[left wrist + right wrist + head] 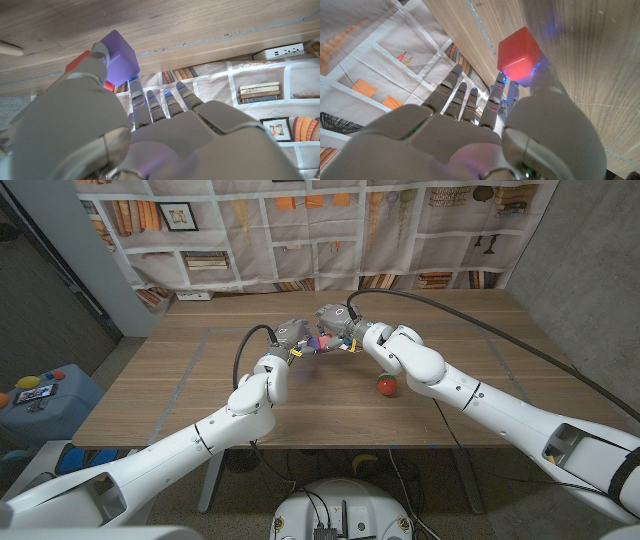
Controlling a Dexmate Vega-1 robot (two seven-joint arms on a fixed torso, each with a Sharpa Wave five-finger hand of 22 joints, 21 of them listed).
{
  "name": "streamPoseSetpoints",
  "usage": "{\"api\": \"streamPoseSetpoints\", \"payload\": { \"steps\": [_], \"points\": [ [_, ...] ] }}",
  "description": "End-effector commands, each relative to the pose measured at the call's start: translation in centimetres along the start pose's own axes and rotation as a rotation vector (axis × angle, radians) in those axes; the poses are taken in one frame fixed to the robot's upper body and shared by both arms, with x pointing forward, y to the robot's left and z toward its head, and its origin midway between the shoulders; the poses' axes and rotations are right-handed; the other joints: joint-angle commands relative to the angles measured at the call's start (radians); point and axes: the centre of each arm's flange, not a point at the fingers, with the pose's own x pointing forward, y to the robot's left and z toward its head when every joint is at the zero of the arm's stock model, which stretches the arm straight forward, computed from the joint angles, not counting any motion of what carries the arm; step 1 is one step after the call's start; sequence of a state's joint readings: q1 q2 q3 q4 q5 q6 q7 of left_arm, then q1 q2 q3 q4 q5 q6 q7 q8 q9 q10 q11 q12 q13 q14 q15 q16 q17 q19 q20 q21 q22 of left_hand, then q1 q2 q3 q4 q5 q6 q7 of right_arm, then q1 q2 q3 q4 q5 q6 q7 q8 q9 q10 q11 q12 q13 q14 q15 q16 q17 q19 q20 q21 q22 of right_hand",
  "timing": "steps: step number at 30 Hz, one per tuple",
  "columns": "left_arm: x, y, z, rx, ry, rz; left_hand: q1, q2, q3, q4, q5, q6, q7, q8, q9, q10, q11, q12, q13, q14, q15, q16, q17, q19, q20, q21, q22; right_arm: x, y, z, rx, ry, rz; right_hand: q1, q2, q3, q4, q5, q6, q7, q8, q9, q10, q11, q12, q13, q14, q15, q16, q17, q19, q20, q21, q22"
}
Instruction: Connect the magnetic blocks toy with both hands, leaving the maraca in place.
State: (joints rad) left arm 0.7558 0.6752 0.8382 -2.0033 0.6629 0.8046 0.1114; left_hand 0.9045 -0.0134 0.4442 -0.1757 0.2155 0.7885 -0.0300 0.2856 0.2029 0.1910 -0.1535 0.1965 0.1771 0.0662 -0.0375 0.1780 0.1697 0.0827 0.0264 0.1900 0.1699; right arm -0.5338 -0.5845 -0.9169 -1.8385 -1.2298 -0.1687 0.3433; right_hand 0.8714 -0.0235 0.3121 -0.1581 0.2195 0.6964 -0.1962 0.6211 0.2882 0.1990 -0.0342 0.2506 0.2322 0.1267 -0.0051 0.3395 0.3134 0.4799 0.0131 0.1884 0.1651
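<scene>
Gripping purple block (pixel 121 59) left hand (pixel 287 336), red block (pixel 519 54) right hand (pixel 333 319), meeting mid-table

No text (labels, numbers, signs) can be read.

purple block (pixel 121 59) | red block (pixel 520 54) | red maraca (pixel 386 386) | brown wood-grain table (pixel 480 370)

Even, moderately bright light falls on the worktop (pixel 200 395) with soft shadows, the corners look dim, and both wrist views blur close up, perhaps from nearness.
</scene>
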Motion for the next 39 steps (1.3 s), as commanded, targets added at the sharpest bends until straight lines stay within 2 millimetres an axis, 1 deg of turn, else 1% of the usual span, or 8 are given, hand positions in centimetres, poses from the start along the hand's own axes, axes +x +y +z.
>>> {"api": "streamPoseSetpoints", "payload": {
  "steps": [1, 6, 14, 24, 25, 31, 35, 39],
  "points": [
    [0.2, 0.1, -0.3, 0.0, 0.001, 0.001, 0.005, 0.014, -0.003, 0.005, 0.007, 0.14, -0.081, 0.009, 0.017, 0.01, 0.004, -0.002, 0.002, 0.01, -0.006, 0.005, 0.002, 0.01, 0.001, 0.003, 0.003, -0.1, -0.2, 0.0, -0.014, 0.016, 0.002, -0.006, -0.024, -0.01, 0.002, 0.0, 0.003, -0.024, -0.008, -0.001, -0.005, 0.0, -0.008, 0.003, -0.004, 0.007, -0.005, 0.004, 0.001, 0.014, -0.001, 0.003],
    [0.3, 0.1, -0.4, 0.0, -0.001, 0.0, 0.006, 0.015, -0.003, 0.005, 0.007, 0.14, -0.078, 0.009, 0.017, 0.01, 0.004, -0.002, 0.002, 0.011, -0.006, 0.005, 0.002, 0.01, 0.003, 0.003, 0.003, 0.0, -0.3, 0.0, -0.017, 0.015, 0.01, -0.014, -0.035, -0.018, 0.004, 0.002, -0.036, -0.023, -0.024, -0.005, -0.026, 0.002, -0.019, 0.003, -0.016, 0.02, -0.011, 0.005, -0.009, 0.031, -0.003, 0.004],
    [0.6, 0.1, -0.5, -0.001, 0.002, -0.002, 0.006, 0.016, -0.004, 0.005, 0.008, 0.141, -0.079, 0.008, 0.017, 0.01, 0.004, -0.002, 0.002, 0.012, -0.006, 0.005, 0.002, 0.011, 0.001, 0.003, 0.003, 0.2, -0.4, 0.0, -0.021, 0.02, 0.027, -0.031, -0.051, -0.03, 0.009, 0.009, -0.115, -0.022, -0.057, -0.013, -0.061, 0.02, -0.035, 0.004, -0.043, 0.034, -0.027, 0.007, -0.028, 0.047, -0.005, 0.004],
    [0.9, 0.1, -0.5, 0.0, 0.0, -0.004, 0.008, 0.017, -0.006, 0.005, 0.008, 0.141, -0.08, 0.006, 0.016, 0.013, 0.004, -0.001, 0.002, 0.013, -0.006, 0.005, 0.002, 0.012, 0.0, 0.003, 0.003, 0.5, -0.3, -0.1, -0.025, 0.025, 0.053, -0.049, -0.064, -0.039, 0.012, 0.017, -0.187, -0.022, -0.09, -0.021, -0.095, 0.03, -0.046, 0.005, -0.063, 0.052, -0.04, 0.009, -0.05, 0.063, -0.007, 0.004],
    [0.9, 0.1, -0.5, 0.0, 0.0, -0.004, 0.008, 0.017, -0.006, 0.005, 0.008, 0.142, -0.079, 0.006, 0.016, 0.013, 0.004, -0.001, 0.002, 0.013, -0.006, 0.005, 0.002, 0.012, 0.0, 0.003, 0.003, 0.5, -0.3, -0.1, -0.024, 0.027, 0.052, -0.053, -0.068, -0.04, 0.012, 0.02, -0.213, -0.021, -0.102, -0.026, -0.102, 0.033, -0.047, 0.006, -0.069, 0.058, -0.044, 0.009, -0.057, 0.067, -0.007, 0.004],
    [1.1, 0.0, -0.4, -0.001, 0.002, -0.006, 0.008, 0.017, -0.007, 0.005, 0.008, 0.142, -0.079, 0.006, 0.016, 0.013, 0.003, -0.002, 0.002, 0.014, -0.005, 0.005, 0.002, 0.012, 0.001, 0.003, 0.003, 0.7, -0.4, -0.1, -0.018, 0.036, 0.058, -0.07, -0.071, -0.045, 0.018, 0.028, -0.269, -0.019, -0.13, -0.036, -0.132, 0.046, -0.051, 0.01, -0.085, 0.07, -0.055, 0.011, -0.074, 0.075, -0.007, 0.004],
    [1.3, 0.0, -0.4, -0.001, -0.002, -0.01, 0.009, 0.017, -0.008, 0.005, 0.008, 0.141, -0.079, 0.005, 0.016, 0.012, 0.003, -0.002, 0.002, 0.015, -0.005, 0.005, 0.002, 0.013, 0.002, 0.003, 0.003, 0.7, -0.5, -0.1, -0.02, 0.043, 0.062, -0.081, -0.073, -0.047, 0.02, 0.033, -0.311, -0.002, -0.15, -0.042, -0.155, 0.054, -0.055, 0.012, -0.097, 0.08, -0.062, 0.012, -0.086, 0.081, -0.007, 0.004],
    [1.4, 0.1, -0.4, -0.001, 0.001, -0.012, 0.009, 0.017, -0.009, 0.005, 0.008, 0.14, -0.08, 0.004, 0.016, 0.013, 0.004, -0.002, 0.002, 0.015, -0.006, 0.005, 0.002, 0.013, 0.001, 0.003, 0.003, 0.8, -0.6, -0.1, -0.022, 0.046, 0.072, -0.087, -0.074, -0.047, 0.02, 0.038, -0.356, -0.007, -0.172, -0.048, -0.178, 0.066, -0.057, 0.013, -0.112, 0.093, -0.071, 0.013, -0.105, 0.091, -0.009, 0.004]
  ]
}}
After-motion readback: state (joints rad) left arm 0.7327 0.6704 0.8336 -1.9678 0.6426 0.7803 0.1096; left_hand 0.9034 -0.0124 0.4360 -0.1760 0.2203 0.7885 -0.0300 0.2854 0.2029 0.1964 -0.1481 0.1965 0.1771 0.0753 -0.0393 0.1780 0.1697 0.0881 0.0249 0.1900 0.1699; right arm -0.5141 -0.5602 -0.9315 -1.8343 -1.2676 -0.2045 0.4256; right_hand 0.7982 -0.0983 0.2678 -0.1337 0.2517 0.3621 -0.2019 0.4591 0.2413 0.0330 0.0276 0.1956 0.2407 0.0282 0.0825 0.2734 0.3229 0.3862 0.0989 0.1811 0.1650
